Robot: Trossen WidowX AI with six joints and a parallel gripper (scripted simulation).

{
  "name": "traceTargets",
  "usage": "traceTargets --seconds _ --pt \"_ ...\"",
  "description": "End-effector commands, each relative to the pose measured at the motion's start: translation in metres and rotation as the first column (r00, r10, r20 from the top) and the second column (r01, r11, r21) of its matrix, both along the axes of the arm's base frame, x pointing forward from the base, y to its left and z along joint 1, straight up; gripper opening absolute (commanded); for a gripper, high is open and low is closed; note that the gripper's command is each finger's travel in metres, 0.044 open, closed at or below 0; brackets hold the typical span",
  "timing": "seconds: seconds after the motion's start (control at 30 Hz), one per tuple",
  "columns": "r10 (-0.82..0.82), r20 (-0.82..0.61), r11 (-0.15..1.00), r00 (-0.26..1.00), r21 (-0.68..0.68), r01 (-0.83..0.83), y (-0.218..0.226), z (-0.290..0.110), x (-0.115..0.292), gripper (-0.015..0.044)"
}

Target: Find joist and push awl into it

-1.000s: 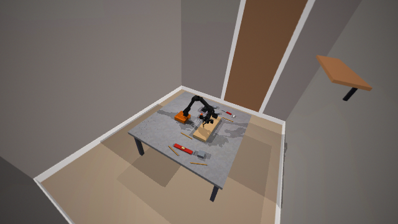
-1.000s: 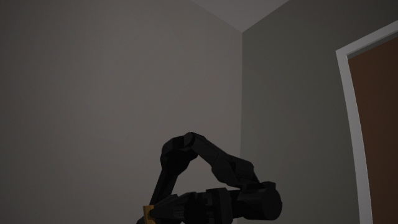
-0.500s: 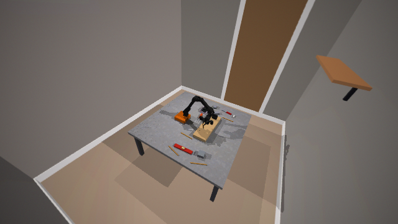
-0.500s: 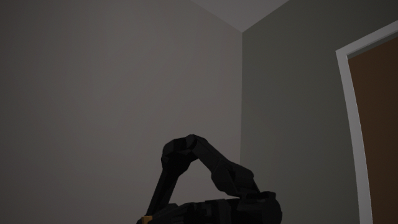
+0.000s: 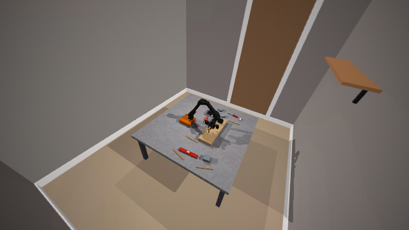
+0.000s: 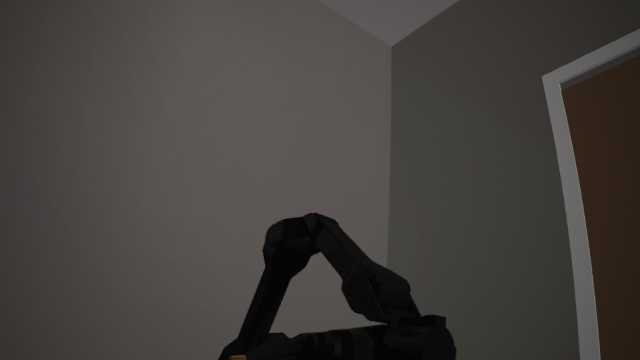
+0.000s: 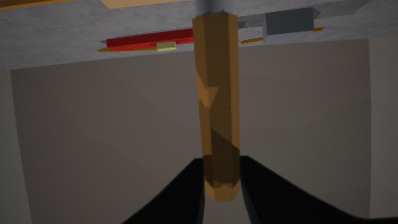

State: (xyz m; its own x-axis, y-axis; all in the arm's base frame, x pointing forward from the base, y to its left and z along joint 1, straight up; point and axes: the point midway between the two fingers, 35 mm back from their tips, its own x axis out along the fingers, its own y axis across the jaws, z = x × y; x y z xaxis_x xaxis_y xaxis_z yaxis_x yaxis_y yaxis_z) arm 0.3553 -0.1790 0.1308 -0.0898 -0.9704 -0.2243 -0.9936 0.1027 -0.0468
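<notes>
My gripper (image 5: 209, 127) (image 7: 222, 162) is shut on the awl's orange-brown handle near its butt end. The awl (image 5: 209, 130) (image 6: 237, 357) (image 7: 219, 90) points away from the wrist camera, with its grey collar at the top of the wrist view; its tip is out of sight there. In the top view the awl is over the far part of the tan panel (image 5: 208, 140) (image 7: 145, 2). Whether its tip touches the panel cannot be told. An orange-red object (image 5: 206, 118) shows behind the arm; whether it is the stud finder, and where the tray is, is unclear.
A red level (image 5: 188, 153) (image 7: 150, 41) and a grey block (image 5: 207, 158) (image 7: 289, 22) lie toward the near table edge. Pencils (image 5: 192, 139) (image 5: 178, 154) lie beside them. Beyond the panel are small grey objects (image 5: 220, 110) and a red-handled tool (image 5: 235, 116).
</notes>
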Motion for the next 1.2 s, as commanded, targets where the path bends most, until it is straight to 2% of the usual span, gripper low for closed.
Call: traceTargets --seconds 0.0,0.37,1.17 --pt "-0.001 -0.01 1.0 1.0 -0.007 0.001 0.0 -0.01 -0.001 0.0" --pt "-0.001 -0.01 1.0 1.0 -0.006 0.001 0.0 -0.027 -0.001 0.0" --pt "-0.001 -0.01 1.0 1.0 -0.006 0.001 0.0 -0.027 -0.001 0.0"
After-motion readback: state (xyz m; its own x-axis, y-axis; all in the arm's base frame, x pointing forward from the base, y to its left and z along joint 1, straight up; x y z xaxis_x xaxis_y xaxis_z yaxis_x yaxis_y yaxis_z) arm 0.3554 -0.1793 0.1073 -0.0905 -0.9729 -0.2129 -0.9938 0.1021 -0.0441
